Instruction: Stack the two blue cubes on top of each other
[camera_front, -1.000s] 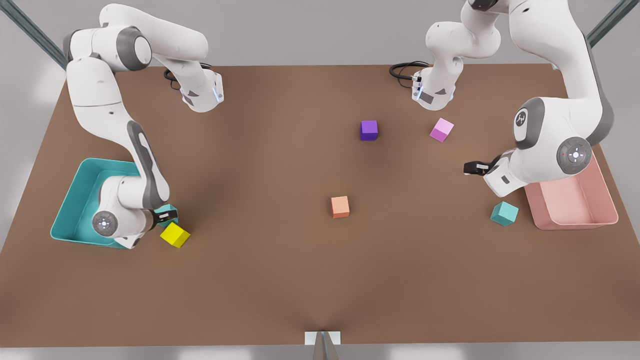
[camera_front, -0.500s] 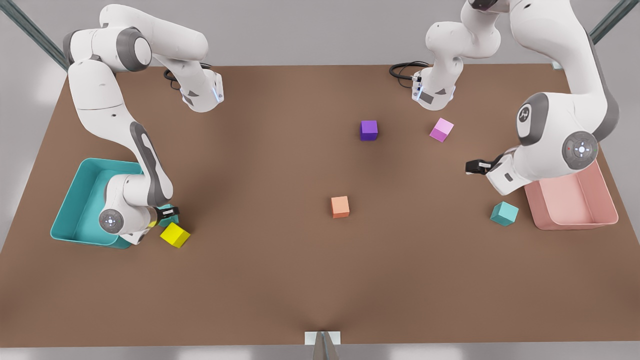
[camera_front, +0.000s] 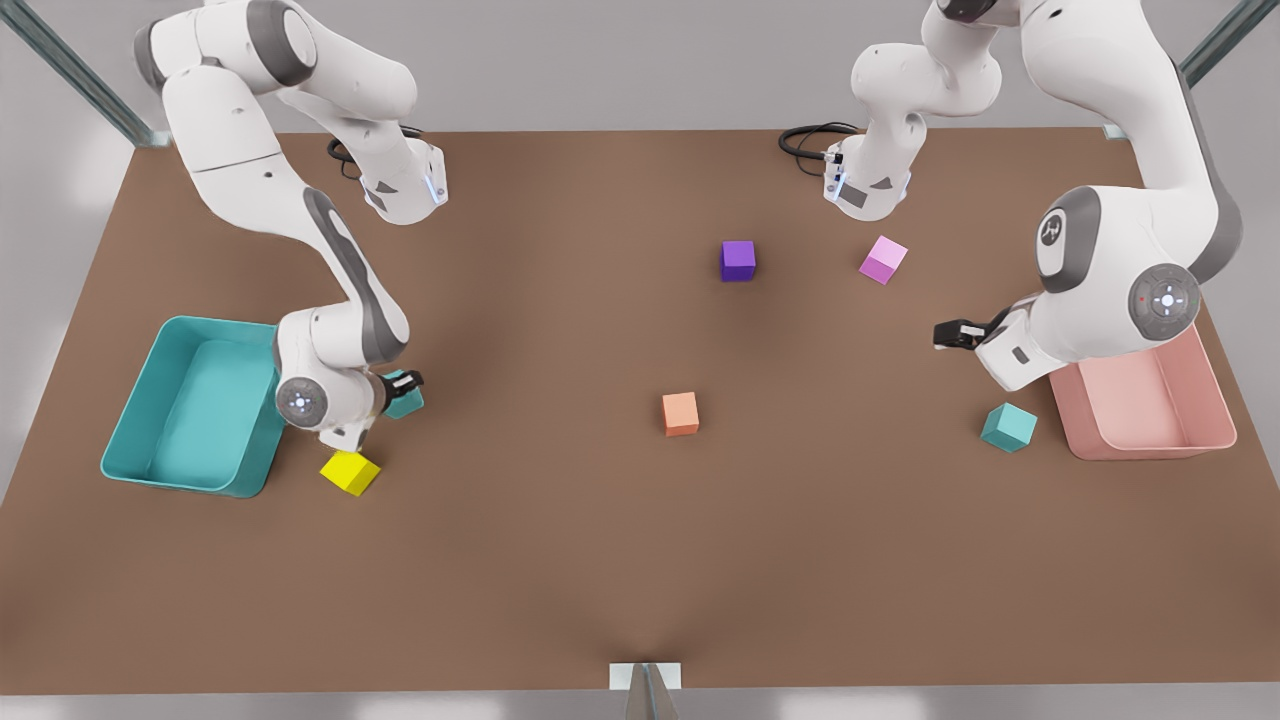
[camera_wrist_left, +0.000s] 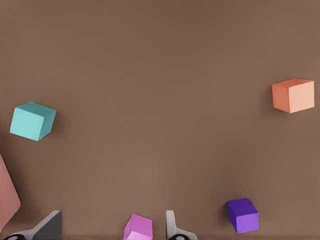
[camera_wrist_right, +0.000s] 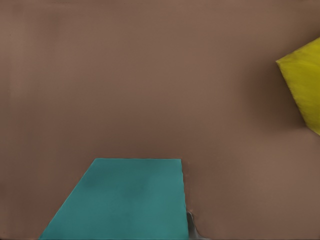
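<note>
one teal cube gripped, its twin resting on the table

the two blue cubes are plain turquoise blocks with flat, unmarked faces, matching the other coloured cubes in size. one, the held cube (camera_front: 405, 398), sits between the fingers of the right gripper (camera_front: 407, 384) on the front view's left, just beside the teal bin (camera_front: 150, 430) and near the yellow cube (camera_front: 349, 472); the right wrist view shows its broad teal top (camera_wrist_right: 125, 200) clamped close under the camera. the other, the free cube (camera_front: 1008, 427), lies tilted on the brown table (camera_front: 640, 560) just beside the pink bin (camera_front: 1200, 435), apart from it.

the left gripper (camera_front: 950, 334) hovers near the free cube, its fingers (camera_wrist_left: 47, 227) spread with nothing between them.

count: two teal cubes, one yellow, one orange cube (camera_front: 680, 413), one purple cube (camera_front: 738, 260), one pink cube (camera_front: 883, 259), two bins. no readable writing on any cube.
</note>
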